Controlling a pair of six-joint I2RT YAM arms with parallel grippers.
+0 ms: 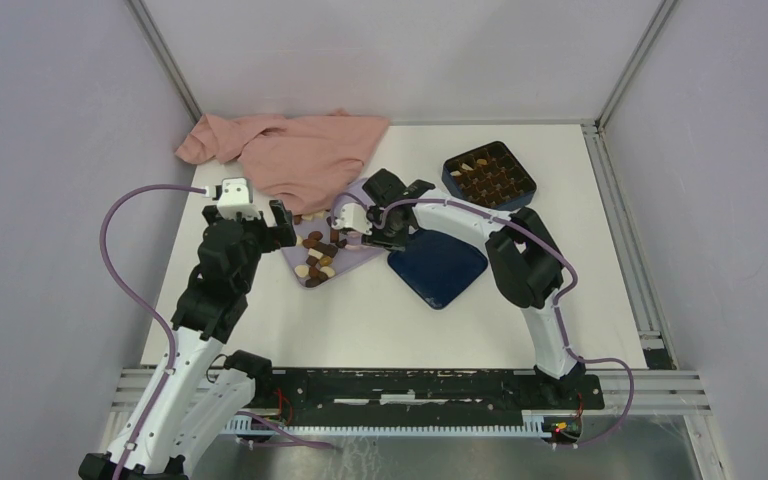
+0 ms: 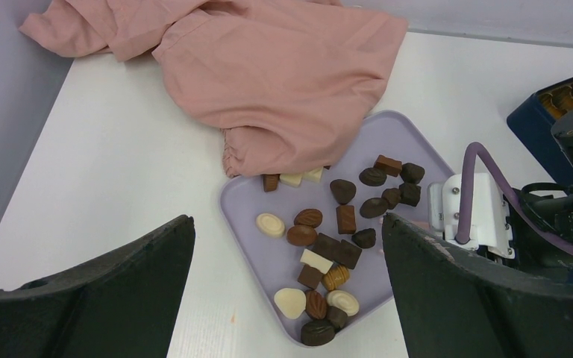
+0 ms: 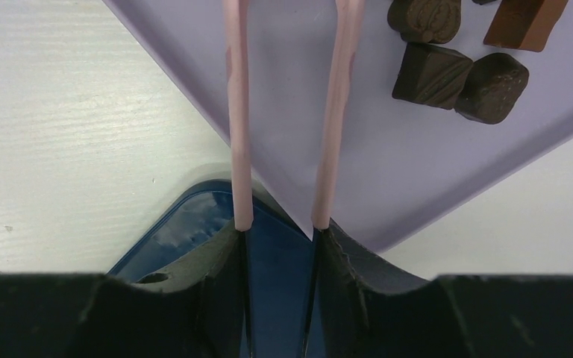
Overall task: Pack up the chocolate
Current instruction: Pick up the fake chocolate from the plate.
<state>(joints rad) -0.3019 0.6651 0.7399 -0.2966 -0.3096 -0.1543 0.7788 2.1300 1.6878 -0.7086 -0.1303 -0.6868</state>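
The right hand [image 3: 287, 30] hovers over the tray [image 3: 418, 164] corner, slightly spread and empty. The chocolate [image 3: 433, 74] lies just beyond it, to the right. The pieces look light, hard and smooth, so pinch one gently across its narrow sides. The left hand [image 2: 285, 220] is spread wide.

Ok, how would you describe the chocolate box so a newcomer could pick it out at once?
From the pink cloth at the back, look right. The box sits there, dark blue and square. Unlike the flat dark blue lid in front of it, it holds a brown grid insert with a few chocolates in its cells.
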